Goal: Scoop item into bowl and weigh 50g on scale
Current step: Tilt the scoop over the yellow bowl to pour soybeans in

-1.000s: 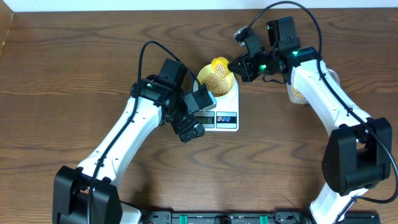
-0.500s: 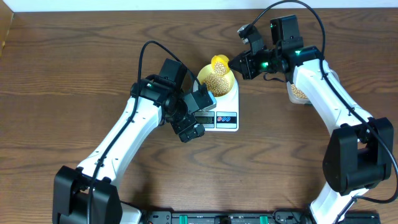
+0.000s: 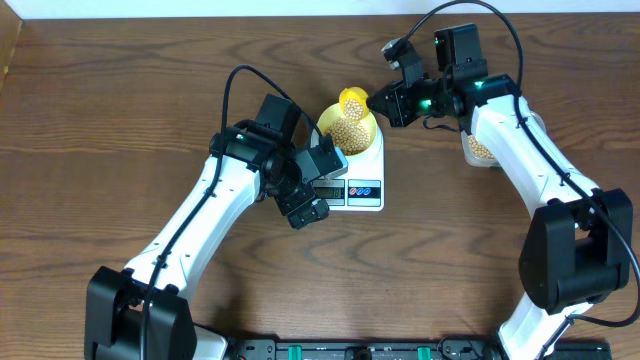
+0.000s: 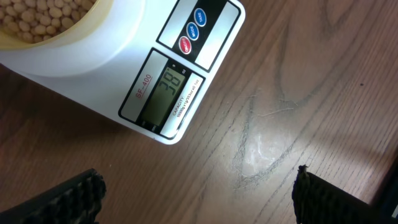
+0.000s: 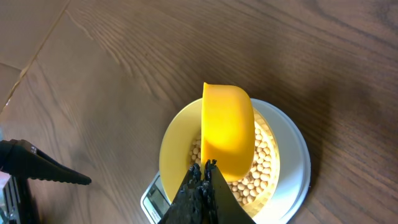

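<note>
The white scale (image 3: 362, 185) stands mid-table with its display (image 4: 163, 94) and coloured buttons (image 4: 192, 30) facing the front; the display seems to read 38. The pale-yellow bowl (image 3: 340, 138) sits on it, holding tan beans (image 3: 347, 124). My right gripper (image 3: 385, 101) is shut on the handle of the bright yellow scoop (image 3: 352, 100) and holds it over the bowl's far side. In the right wrist view the scoop (image 5: 227, 130) is tipped above the beans (image 5: 258, 168) and bowl rim (image 5: 177, 155), with the gripper (image 5: 203, 167) in front of it. My left gripper (image 3: 322, 187) is open and empty at the scale's front-left edge, above the wood in its own view (image 4: 199, 199).
A clear plastic container (image 3: 480, 150) with beans stands at the right, partly hidden under my right arm. Brown wooden table (image 3: 120, 120) surrounds the scale. Its back edge meets a white wall along the top.
My right gripper and the scoop have stayed almost still over the bowl. The left arm has not moved.
</note>
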{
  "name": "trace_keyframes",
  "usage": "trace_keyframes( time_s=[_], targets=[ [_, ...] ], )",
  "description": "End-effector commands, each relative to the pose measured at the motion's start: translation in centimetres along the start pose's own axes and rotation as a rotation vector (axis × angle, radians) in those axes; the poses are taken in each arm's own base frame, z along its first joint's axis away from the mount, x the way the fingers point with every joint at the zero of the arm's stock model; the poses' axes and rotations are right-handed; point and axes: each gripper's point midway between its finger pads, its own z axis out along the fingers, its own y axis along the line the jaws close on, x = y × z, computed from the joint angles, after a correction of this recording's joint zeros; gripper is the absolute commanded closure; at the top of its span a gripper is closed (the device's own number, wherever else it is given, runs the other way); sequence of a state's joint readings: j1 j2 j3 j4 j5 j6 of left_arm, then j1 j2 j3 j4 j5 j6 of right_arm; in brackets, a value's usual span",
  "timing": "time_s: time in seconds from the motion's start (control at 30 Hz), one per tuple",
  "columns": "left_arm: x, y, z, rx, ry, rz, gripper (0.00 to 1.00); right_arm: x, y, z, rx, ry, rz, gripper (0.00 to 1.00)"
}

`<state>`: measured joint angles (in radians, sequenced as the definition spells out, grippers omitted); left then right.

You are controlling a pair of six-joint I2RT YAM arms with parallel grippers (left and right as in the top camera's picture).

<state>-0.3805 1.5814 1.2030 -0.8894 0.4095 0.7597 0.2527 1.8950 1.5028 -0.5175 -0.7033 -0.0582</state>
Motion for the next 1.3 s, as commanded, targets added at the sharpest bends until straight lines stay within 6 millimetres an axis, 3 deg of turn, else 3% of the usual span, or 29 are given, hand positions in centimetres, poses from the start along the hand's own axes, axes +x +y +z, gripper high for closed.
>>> trace_keyframes(
  time_s=[0.0, 0.27, 0.57, 0.77, 1.27],
  targets=[
    [0.1, -0.1, 0.2, 0.012, 0.002, -0.001, 0.02, -1.8, 1.5, -1.2, -0.022, -0.044, -0.033, 0.99],
    [0.1, -0.1, 0.2, 0.012, 0.002, -0.001, 0.02, -1.7, 1.6, -1.2, -0.023, -0.042, -0.059, 0.99],
    [0.1, -0.1, 0.2, 0.012, 0.002, 0.0, 0.02, -1.2, 3.0, -0.3, -0.044, -0.018, -0.17, 0.99],
    [0.1, -0.1, 0.2, 0.012, 0.002, -0.001, 0.02, -0.7, 2.7, -0.1, -0.007, 0.004, -0.235, 0.99],
    [0.1, -0.1, 0.2, 0.012, 0.002, -0.001, 0.02, -1.2, 2.9, -1.0, 0.033, -0.002, -0.364, 0.99]
  ],
)
